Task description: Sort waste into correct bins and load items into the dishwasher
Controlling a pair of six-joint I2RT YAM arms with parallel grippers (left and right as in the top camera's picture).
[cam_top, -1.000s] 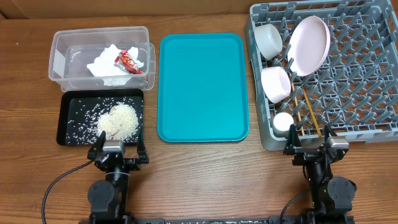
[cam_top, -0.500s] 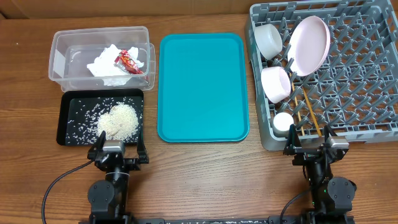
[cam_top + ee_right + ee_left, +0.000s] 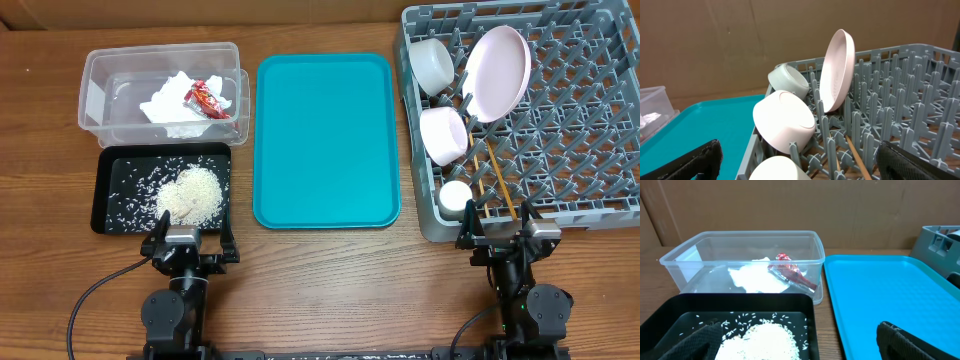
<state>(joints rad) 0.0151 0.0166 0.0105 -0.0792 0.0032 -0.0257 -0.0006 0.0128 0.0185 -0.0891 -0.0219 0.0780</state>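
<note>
Rice heap in black tray just ahead of spread left pincer; right pincer spread too, before grey rack.

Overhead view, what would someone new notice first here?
The bright teal rectangular plastic tray in the middle of the table stands out first. To its right, the big grey lattice dish rack holds a pale pink round plate standing on edge. At left, a heap of white rice lies in the shallow black rectangular tray.
</note>
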